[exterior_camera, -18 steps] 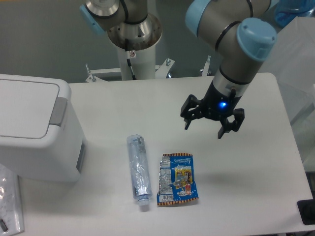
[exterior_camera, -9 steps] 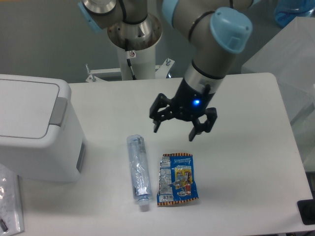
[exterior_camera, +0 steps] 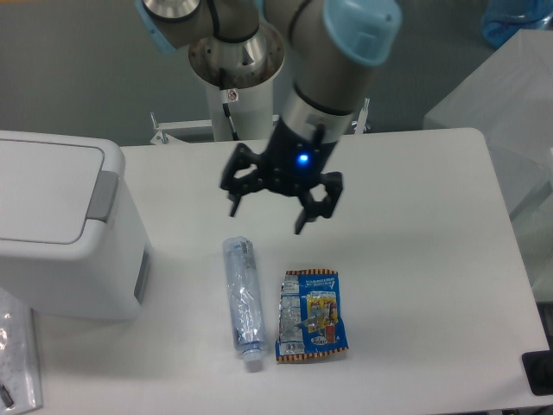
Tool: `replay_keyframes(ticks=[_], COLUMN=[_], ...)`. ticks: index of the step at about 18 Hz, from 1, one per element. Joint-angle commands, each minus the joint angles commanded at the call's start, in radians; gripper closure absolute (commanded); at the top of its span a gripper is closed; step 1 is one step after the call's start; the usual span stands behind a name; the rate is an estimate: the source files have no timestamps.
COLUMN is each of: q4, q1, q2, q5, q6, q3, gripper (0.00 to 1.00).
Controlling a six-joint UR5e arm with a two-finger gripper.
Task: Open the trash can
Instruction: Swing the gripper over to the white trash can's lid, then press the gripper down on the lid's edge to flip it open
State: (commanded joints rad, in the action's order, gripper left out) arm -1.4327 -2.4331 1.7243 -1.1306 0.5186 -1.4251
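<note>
White table (exterior_camera: 415,285) before a grey wall holds the lid-down trash can (exterior_camera: 60,229), bottle (exterior_camera: 242,294), illegibly printed packet (exterior_camera: 311,316); gripper (exterior_camera: 265,209) fingers apart.

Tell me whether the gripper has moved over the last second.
Yes. The gripper has moved left across the table, toward the trash can; it now hangs above the bottle's upper end.
</note>
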Motion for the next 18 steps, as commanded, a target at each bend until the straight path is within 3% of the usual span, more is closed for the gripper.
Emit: replay_keyframes(ticks=[12,18], q4=[-0.005,0.0], q1=[0.16,0.174], q2=[-0.019,-0.009], q5=[0.008,0.005], q6=[-0.161,-0.183], q3=[-0.011,-0.009], gripper=[0.0,0.0])
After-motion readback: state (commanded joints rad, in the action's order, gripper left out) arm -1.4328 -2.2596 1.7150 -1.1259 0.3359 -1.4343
